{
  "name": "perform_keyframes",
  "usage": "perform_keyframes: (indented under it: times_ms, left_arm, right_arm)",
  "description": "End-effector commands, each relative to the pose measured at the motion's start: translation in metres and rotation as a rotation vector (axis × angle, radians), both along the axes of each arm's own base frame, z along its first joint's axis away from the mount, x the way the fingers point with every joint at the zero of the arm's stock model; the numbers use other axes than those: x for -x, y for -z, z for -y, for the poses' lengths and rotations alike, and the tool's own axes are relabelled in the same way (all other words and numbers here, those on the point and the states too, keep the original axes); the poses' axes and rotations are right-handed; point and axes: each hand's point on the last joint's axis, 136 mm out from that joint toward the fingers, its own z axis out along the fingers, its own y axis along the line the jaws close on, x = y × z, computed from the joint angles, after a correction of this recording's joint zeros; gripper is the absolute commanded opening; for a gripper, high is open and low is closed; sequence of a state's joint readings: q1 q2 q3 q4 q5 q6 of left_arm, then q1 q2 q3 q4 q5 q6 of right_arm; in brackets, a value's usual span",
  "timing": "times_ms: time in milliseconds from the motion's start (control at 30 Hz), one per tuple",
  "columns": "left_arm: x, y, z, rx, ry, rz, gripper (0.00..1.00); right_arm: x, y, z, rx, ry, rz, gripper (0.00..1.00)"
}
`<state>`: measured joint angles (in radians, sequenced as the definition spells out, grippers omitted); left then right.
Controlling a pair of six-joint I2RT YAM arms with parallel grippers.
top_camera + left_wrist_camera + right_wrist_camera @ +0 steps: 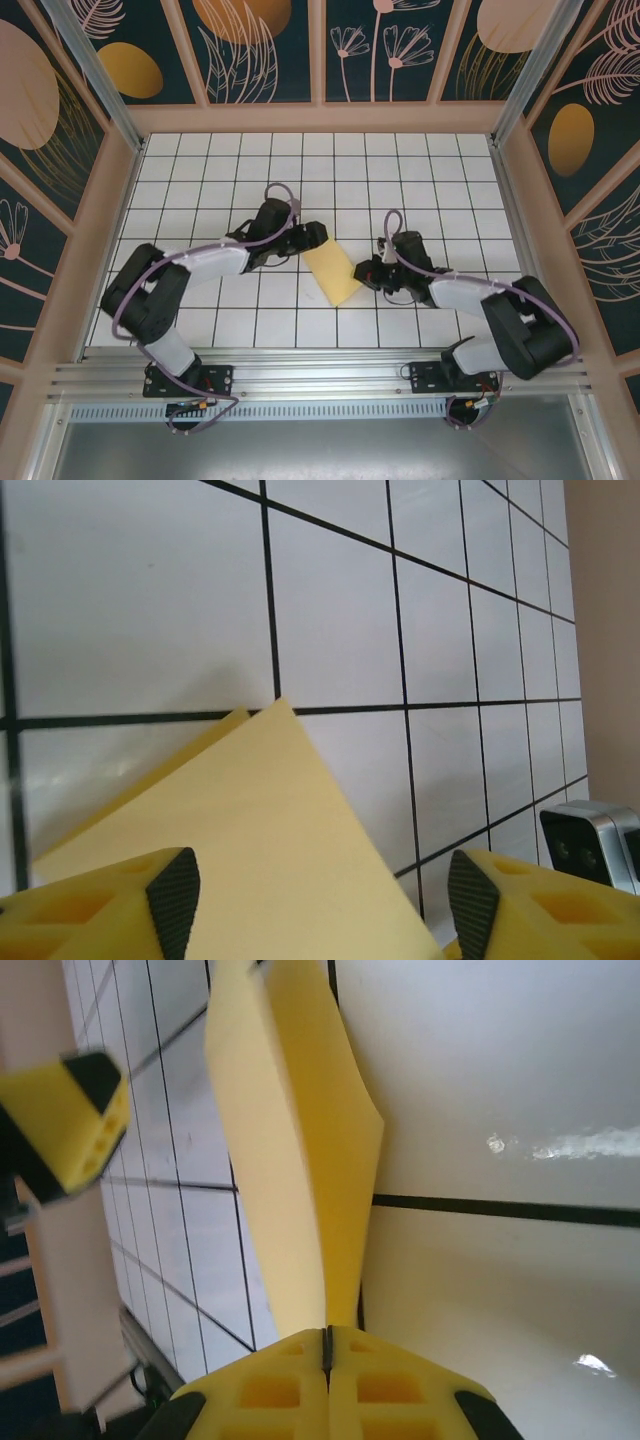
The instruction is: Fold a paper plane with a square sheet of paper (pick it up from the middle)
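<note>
Right pincer [327,1348]: we find the jaws closed flat together on one edge of the square sheet of paper [300,1160]. The sheet runs out of that grip as two yellow layers that part from each other, so it is doubled over, not a single flat ply

Left pincer [323,895]: we find it open, its fingers [175,892] set wide apart, with a pointed corner of the sheet reaching out between them. A second yellow edge shows just behind that corner. We cannot tell whether either pad touches the paper

Seen from above, the two pincers face each other across the sheet, the left at its far-left corner and the right at its right side. The paper lies tilted between them, near the middle of the counter [200,180] and toward its near edge. It reads as a narrow creased shape, not a full square

Judgement: the step in hand is an early fold. The right arm anchors the doubled sheet while the left stands ready at the opposite corner. No dart shape is formed, so most of the task remains

The next move calls for the left jaws to close on, or press down, their corner without dragging the sheet out of the right grip. The layers must be kept aligned so the crease sets straight
</note>
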<state>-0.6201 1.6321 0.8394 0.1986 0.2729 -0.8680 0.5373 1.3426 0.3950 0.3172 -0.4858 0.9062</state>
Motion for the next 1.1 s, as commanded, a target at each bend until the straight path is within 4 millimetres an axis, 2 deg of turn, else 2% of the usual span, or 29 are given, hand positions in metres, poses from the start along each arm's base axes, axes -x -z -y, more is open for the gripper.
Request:
perform_keyframes:
  times_ms: [0,133,267,367,567,667,767,900,1067]
  left_arm:
    - [0.003,-0.009,-0.017,-0.004,-0.069,0.047,0.72]
    - [0.013,-0.016,-0.029,0.016,-0.095,0.081,0.78]
    - [0.023,-0.018,-0.033,0.041,-0.078,0.108,0.79]
    - [0.034,-0.017,-0.03,0.071,-0.036,0.112,0.77]
    - [0.045,-0.01,-0.027,0.067,0.012,0.11,0.76]
    - [0.051,-0.012,-0.021,0.064,0.046,0.12,0.75]
    - [0.057,-0.011,-0.013,0.041,0.079,0.131,0.75]
    - [0.066,-0.005,0.0,0.002,0.119,0.135,0.72]
    - [0.073,-0.001,0.01,-0.04,0.138,0.143,0.7]
  right_arm:
    - [-0.014,0.003,0.015,-0.013,0.308,-0.035,0.06]
    - [-0.007,0.004,0.016,-0.054,0.444,-0.063,0.06]
    - [0.001,0.0,0.015,-0.106,0.569,-0.096,0.07]
    - [0.006,-0.008,0.007,-0.105,0.597,-0.086,0.13]
    - [0.024,-0.005,-0.017,-0.032,0.365,-0.081,0.3]
    - [0.03,-0.003,-0.021,0.055,0.226,-0.034,0.42]
    - [0.029,-0.006,-0.02,0.084,0.096,0.02,0.47]
    - [0.017,-0.015,-0.013,0.063,-0.037,0.075,0.49]
    - [0.003,-0.023,-0.019,0.02,-0.195,0.114,0.48]
